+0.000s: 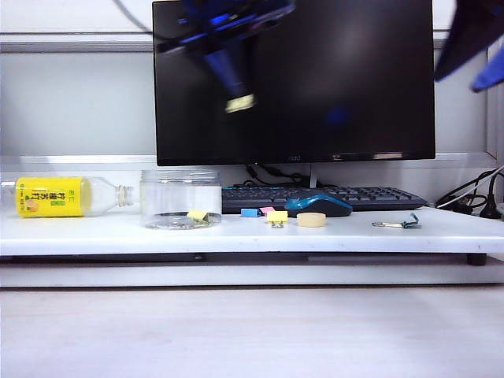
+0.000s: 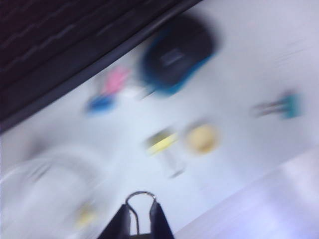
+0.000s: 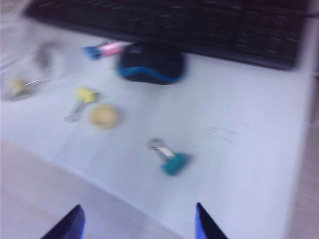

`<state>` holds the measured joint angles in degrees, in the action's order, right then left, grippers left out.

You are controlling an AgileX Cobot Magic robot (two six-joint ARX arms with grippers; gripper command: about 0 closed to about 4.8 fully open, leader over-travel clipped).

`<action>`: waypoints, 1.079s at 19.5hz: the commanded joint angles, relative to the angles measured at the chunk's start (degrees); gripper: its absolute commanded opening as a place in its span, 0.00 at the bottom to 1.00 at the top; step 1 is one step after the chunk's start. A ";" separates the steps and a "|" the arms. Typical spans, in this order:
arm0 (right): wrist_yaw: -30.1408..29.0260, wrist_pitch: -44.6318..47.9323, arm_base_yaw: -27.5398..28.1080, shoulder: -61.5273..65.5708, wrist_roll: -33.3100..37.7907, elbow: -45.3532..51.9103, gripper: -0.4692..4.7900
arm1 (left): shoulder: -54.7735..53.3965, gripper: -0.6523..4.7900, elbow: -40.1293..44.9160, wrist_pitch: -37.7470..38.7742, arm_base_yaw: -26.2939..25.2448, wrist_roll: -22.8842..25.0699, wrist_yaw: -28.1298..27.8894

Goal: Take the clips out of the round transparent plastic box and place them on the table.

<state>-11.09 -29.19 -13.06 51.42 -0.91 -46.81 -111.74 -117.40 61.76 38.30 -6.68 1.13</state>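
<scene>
The round transparent plastic box [image 1: 180,198] stands on the table [image 1: 354,236] at the left, with one pale-yellow clip [image 1: 197,215] inside it. Another yellow clip [image 1: 277,216] lies on the table in front of the mouse. My left gripper [image 1: 236,98] hangs high in front of the monitor, shut on a third yellow clip [image 1: 241,102]; the left wrist view shows that clip's silver wire handle [image 2: 141,197] between the fingers, to the right of the blurred box [image 2: 45,189]. My right gripper [image 3: 137,219] is open and empty, high at the right over the table's front edge.
A blue-black mouse [image 1: 317,205], a cream disc [image 1: 311,220], and blue [image 1: 249,213] and pink [image 1: 267,210] clips sit mid-table. A teal clip [image 1: 403,223] lies to the right. Keyboard [image 1: 354,195], monitor [image 1: 293,79] and a lying yellow-label bottle [image 1: 63,196] stand behind.
</scene>
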 commanded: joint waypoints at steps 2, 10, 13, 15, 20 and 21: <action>-0.24 0.48 2.38 -0.22 0.50 -0.28 0.63 | -2.01 0.15 -0.07 -6.21 0.79 0.70 4.26; -2.80 0.50 2.34 -0.22 0.92 -0.28 0.63 | -12.66 0.15 -0.07 -10.93 0.72 2.19 1.77; -3.65 0.52 2.32 -0.22 0.92 -0.28 0.63 | -14.10 0.15 -0.07 -11.98 0.70 2.21 -0.52; -4.31 0.66 2.32 -0.20 0.94 -0.28 0.63 | -14.58 0.15 -0.07 -13.11 0.59 3.15 -2.80; -4.52 0.74 2.29 -0.20 0.94 -0.28 0.63 | -14.67 0.18 -0.07 -15.45 0.57 3.45 -5.20; -4.52 0.74 2.27 -0.20 0.94 -0.28 0.63 | -14.67 0.24 -0.07 -15.45 0.57 3.45 -5.20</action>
<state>-15.20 -29.45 -10.74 51.42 -0.05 -46.81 -126.61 -117.30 47.03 38.87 -3.44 -3.90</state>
